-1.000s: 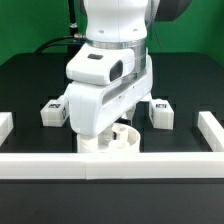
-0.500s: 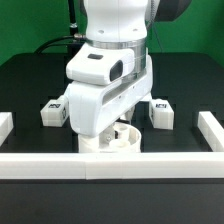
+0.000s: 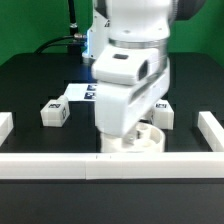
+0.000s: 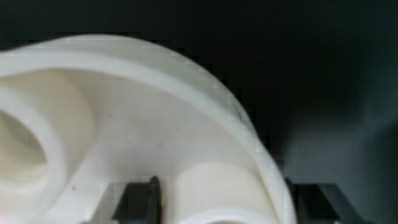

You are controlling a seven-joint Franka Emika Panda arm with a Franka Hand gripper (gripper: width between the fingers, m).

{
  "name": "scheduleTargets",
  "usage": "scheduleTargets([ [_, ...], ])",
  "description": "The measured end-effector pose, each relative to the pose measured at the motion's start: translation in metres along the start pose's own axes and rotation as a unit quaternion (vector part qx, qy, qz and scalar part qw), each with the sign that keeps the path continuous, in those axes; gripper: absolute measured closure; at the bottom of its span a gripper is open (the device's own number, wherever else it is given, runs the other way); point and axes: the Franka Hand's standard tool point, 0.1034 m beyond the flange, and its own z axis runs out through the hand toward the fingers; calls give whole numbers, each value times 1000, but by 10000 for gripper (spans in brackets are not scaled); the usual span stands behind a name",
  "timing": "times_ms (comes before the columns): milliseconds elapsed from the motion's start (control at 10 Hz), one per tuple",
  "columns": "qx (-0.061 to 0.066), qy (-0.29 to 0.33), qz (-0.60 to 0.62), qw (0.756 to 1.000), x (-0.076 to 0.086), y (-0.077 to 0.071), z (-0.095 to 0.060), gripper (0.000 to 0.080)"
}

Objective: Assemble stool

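Gripping the thick round white plastic disc seat (image 4: 143,100) by its rim, my gripper (image 4: 217,205) sits clamped; stiff, light, slippery, I'd judge.

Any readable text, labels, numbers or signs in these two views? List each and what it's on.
No words, brands or numbers can be read in either view.
leg at the exterior view's left: black-and-white square tags, pattern only, no characters.
leg at the exterior view's right: same kind of tag, too small to make out.
marker board: tags, blurred, no text.
seat: plain white, unmarked.
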Motion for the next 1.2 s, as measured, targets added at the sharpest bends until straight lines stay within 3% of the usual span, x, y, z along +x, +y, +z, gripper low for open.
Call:
scheduleTargets([
  [400, -1, 5, -1, 1000, 58, -23, 1, 481],
  [900, 4, 1, 16, 1000, 70, -29, 1, 481],
  [1000, 4, 1, 16, 1000, 70, -29, 1, 405],
  [1100, 4, 1, 16, 1000, 70, -29, 1, 405],
  [1200, 3, 1, 16, 1000, 70, -29, 1, 228],
])
